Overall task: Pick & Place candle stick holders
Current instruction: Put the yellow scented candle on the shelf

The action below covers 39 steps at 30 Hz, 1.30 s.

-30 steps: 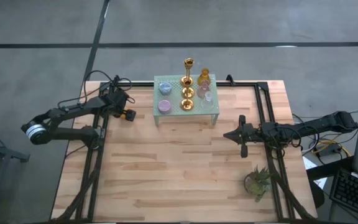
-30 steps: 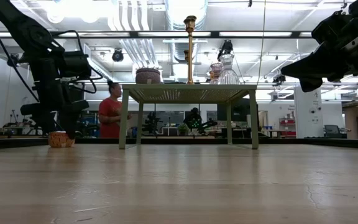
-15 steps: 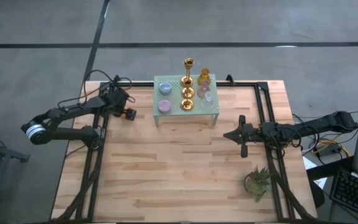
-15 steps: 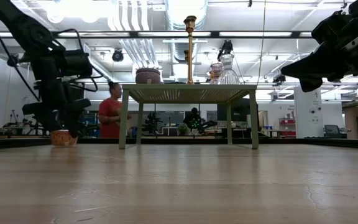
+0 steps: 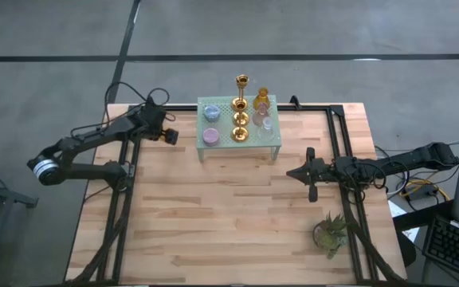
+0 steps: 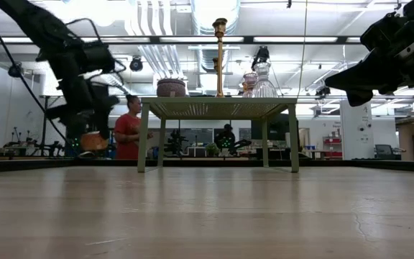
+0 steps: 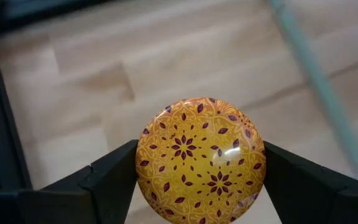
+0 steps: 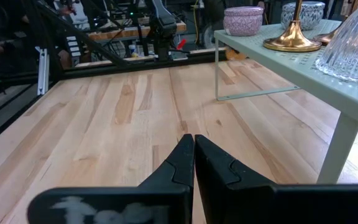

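My left gripper (image 5: 164,135) is shut on a small round orange patterned cup (image 7: 201,158), held above the table just left of the pale green mesh rack (image 5: 271,135); the low view shows the cup (image 6: 93,142) clear of the wood. On the rack stand a blue cup (image 5: 212,112), a purple cup (image 5: 211,136), gold stemmed holders (image 5: 241,119), an amber cup (image 5: 261,100), a pink cup (image 5: 260,115) and a clear cup (image 5: 267,124). My right gripper (image 8: 193,152) is shut and empty, hovering at the table's right (image 5: 310,174). My left gripper pinches the orange cup by two opposite sides of its round wall (image 7: 143,163) between its two fingers (image 7: 107,183). The fingers come from above, slanting down from the table's left. The cup is lifted clear of the table, below the fingertips.
A small green potted plant (image 5: 330,233) stands near the right front. Dark frame rails run along the table's left (image 5: 122,199) and right (image 5: 349,215) sides. A person (image 6: 128,133) shows in the room behind. Bare wood (image 5: 229,215) lies in front of the rack.
My left gripper has risen with the orange cup, lifting it off the table, and has gone toward the rack and slightly toward the far edge. It stays shut on the cup.
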Each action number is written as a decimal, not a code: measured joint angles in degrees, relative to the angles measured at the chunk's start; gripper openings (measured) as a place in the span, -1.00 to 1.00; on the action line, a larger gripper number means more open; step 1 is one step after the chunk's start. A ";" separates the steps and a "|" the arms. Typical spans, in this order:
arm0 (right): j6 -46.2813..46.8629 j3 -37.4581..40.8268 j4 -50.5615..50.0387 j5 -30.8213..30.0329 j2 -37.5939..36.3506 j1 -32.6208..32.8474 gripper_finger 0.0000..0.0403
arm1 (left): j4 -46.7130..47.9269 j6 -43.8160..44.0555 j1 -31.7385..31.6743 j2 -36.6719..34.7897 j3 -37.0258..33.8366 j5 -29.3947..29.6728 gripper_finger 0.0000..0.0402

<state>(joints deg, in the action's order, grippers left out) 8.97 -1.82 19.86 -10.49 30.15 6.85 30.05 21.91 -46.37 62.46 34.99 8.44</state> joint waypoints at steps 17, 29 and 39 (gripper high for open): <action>0.00 0.00 0.00 0.01 0.00 0.00 -0.96 | 2.99 -4.13 0.06 6.55 21.95 -0.43 0.54; 0.00 0.00 0.00 0.01 0.00 0.02 -0.96 | 3.27 -6.20 0.13 21.61 39.61 -2.58 0.53; 0.00 0.00 0.00 0.00 0.00 0.01 -0.96 | 7.90 -6.90 1.67 32.59 51.44 -6.46 0.54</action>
<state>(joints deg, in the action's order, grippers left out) 8.97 -1.82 19.86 -10.49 30.15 6.86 37.95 15.01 -44.70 95.04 86.44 1.98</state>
